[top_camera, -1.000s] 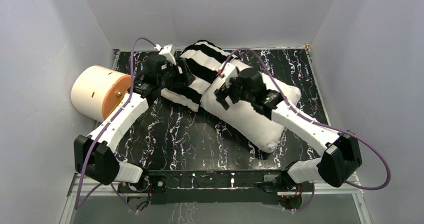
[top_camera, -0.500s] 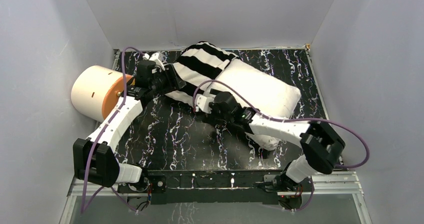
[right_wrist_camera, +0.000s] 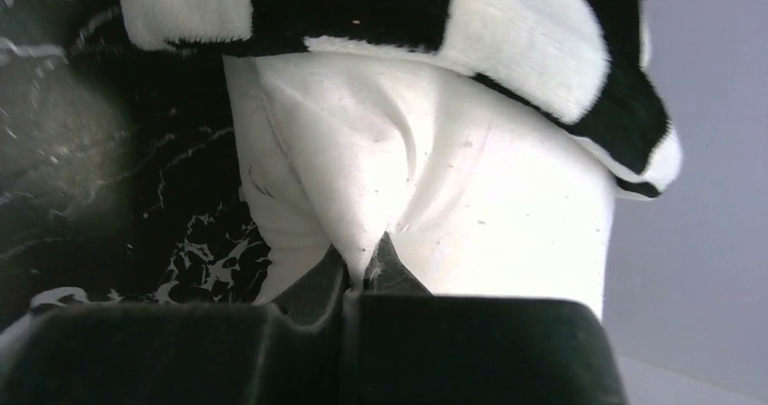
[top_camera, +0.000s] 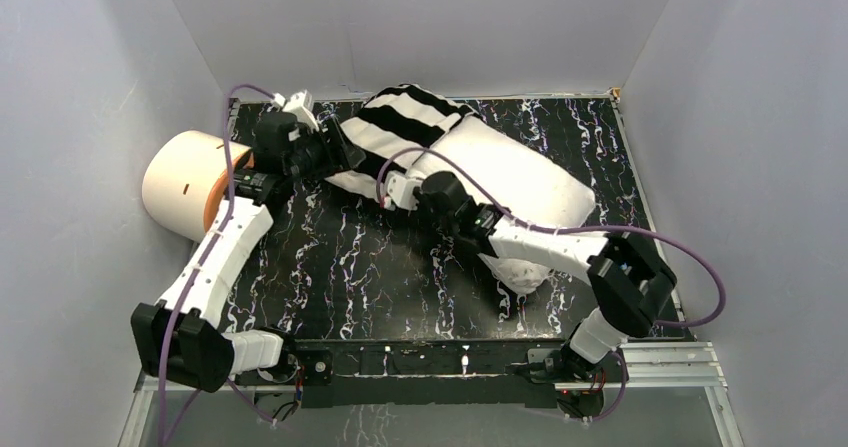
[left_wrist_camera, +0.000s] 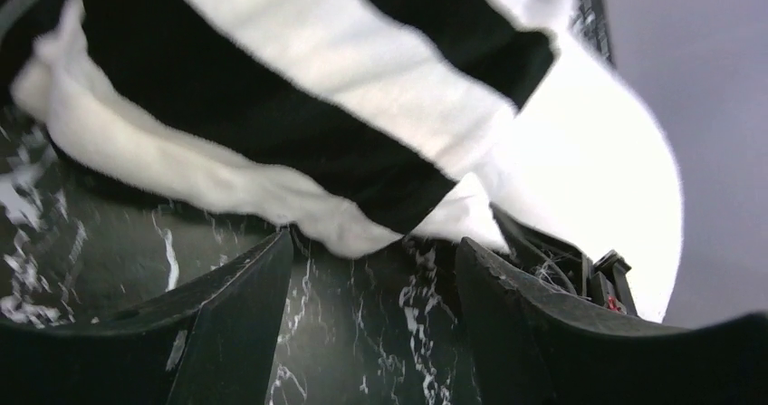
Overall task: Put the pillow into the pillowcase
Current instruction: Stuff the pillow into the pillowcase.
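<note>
A cream cylinder [top_camera: 185, 182] with an orange face lies on its side at the far left edge of a black, white-veined marbled tabletop [top_camera: 370, 277], enclosed by plain grey walls [top_camera: 440, 27].

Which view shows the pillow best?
Top external: the pillow shows nearly whole, with one end inside the pillowcase. Right wrist shows only the bare part near the pillowcase's edge, pinched by the right gripper. Left wrist catches just a bright patch beyond the pillowcase.
</note>
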